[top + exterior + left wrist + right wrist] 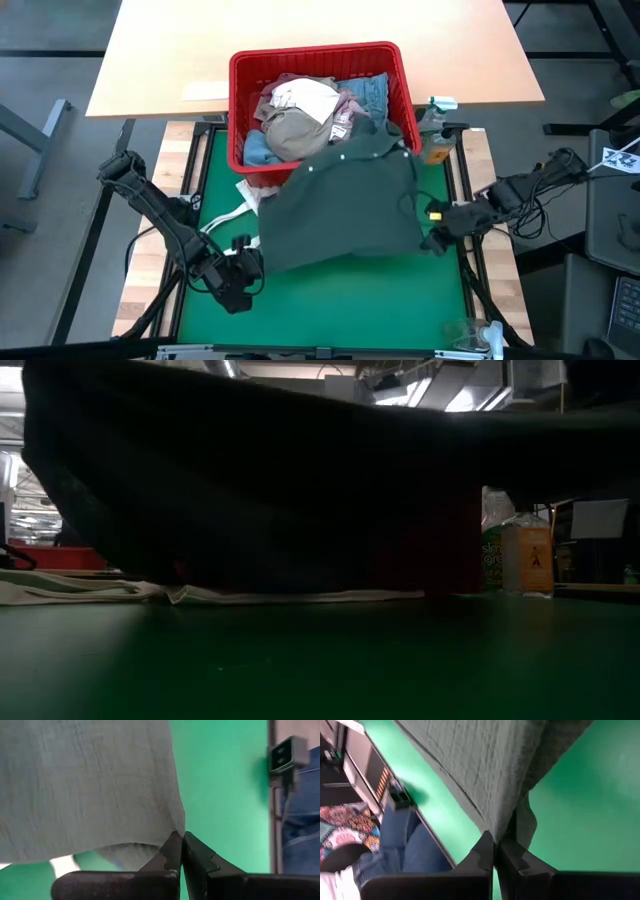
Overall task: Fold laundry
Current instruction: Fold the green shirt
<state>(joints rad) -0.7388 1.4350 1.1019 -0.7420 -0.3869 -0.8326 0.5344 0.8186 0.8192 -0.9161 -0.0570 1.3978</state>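
While held aloft, crinkled green top

The left arm enters the high view from about nine o'clock and runs diagonally inward toward five o'clock, its joints bent in a low zigzag. The left gripper sits at roughly seven o'clock of the table, its two dark fingers pressed tightly together, tips meeting on a fold of cloth. The right arm comes in from three o'clock, reaching inward toward nine o'clock with its wrist nearly level. The right gripper lies at about four o'clock of the table, fingers likewise clamped together, pinching a fabric edge between the tips.
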